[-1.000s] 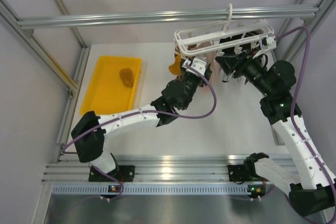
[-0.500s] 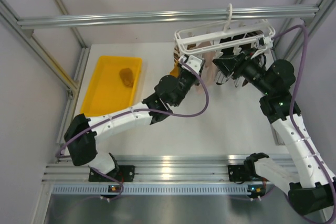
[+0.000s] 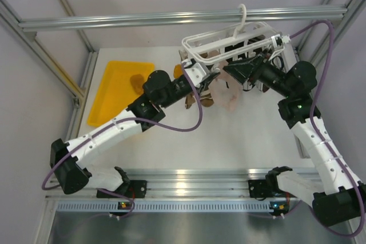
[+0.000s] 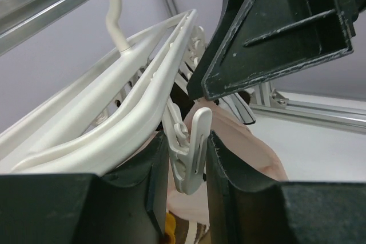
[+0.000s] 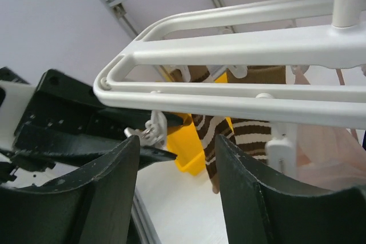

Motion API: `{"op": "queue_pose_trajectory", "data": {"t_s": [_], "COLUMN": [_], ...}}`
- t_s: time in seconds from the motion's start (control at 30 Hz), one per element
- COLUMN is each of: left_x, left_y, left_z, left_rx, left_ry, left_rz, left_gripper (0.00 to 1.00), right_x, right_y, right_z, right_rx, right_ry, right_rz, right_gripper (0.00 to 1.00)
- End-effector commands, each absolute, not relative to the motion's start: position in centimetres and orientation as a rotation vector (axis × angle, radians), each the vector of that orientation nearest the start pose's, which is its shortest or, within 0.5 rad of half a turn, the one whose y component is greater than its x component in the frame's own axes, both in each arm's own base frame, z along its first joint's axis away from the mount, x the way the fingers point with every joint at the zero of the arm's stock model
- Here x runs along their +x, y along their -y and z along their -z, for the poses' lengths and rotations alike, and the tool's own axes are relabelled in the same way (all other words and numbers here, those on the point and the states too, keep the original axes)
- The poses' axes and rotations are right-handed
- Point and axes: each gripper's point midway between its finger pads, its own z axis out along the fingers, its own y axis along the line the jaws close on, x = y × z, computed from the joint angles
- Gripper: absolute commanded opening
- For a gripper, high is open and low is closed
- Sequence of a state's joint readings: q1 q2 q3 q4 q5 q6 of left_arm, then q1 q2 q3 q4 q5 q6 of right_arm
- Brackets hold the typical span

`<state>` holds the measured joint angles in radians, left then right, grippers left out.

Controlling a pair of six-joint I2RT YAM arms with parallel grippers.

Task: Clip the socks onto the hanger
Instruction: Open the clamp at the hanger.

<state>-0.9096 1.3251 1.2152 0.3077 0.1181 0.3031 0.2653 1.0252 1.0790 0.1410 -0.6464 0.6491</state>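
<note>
So the white desk [image 3: 229, 141] and the long metal bar [image 3: 143, 21] across the back haven't budged. The left arm [image 3: 114, 127] has: a second ago it was bent in the middle of the desk, now it's stretched out long, crossing the near corner of the yellow tray [image 3: 111, 107]. The right arm [image 3: 314, 135] has leaned further left too.

The hanger [image 5: 240, 47] is hooked on the bar, but its hook has slid left along it and the whole frame sits further left than before. A pale pink sock [image 3: 226, 94] hangs under it between the two sets of jaws, showing way more than a second ago. A brown and cream striped sock [image 5: 243, 127] hangs just beside it, toward the tray.

The left jaws are clamped on one small white clip [image 4: 194, 135] dangling from the frame's edge. The right jaws are apart, holding nothing, up close under the frame.
</note>
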Motion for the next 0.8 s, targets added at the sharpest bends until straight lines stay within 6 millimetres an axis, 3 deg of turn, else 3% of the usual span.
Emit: {"op": "queue_pose_trajectory", "data": {"t_s": [0.0,0.03,0.33,0.57,0.77], "left_x": [24.7,25.4,25.0,24.5,24.2], "left_y": [37.8,37.4,37.3,37.7,38.0], "left_z": [-39.5,-39.6,-40.0,-39.7,-39.4], "left_rx": [1.081,1.075,1.123,1.145,1.159], "left_ry": [-1.113,-1.130,-1.167,-1.189,-1.208], "left_rz": [0.793,0.803,1.053,1.110,1.154], "left_gripper": [0.00,0.00,0.00,0.00,0.00], "right_x": [26.6,26.6,26.2,27.2,27.0], "right_y": [-21.1,-21.1,-21.8,-22.1,-22.8], "right_z": [-44.5,-44.4,-44.0,-44.1,-44.5], "right_rx": [-0.383,-0.384,-0.431,-0.412,-0.425], "right_ry": [-1.372,-1.374,-1.370,-1.371,-1.353], "right_rz": [-1.242,-1.243,-1.305,-1.320,-1.340], "right_gripper": [0.55,0.55,0.63,0.75,0.77]}}
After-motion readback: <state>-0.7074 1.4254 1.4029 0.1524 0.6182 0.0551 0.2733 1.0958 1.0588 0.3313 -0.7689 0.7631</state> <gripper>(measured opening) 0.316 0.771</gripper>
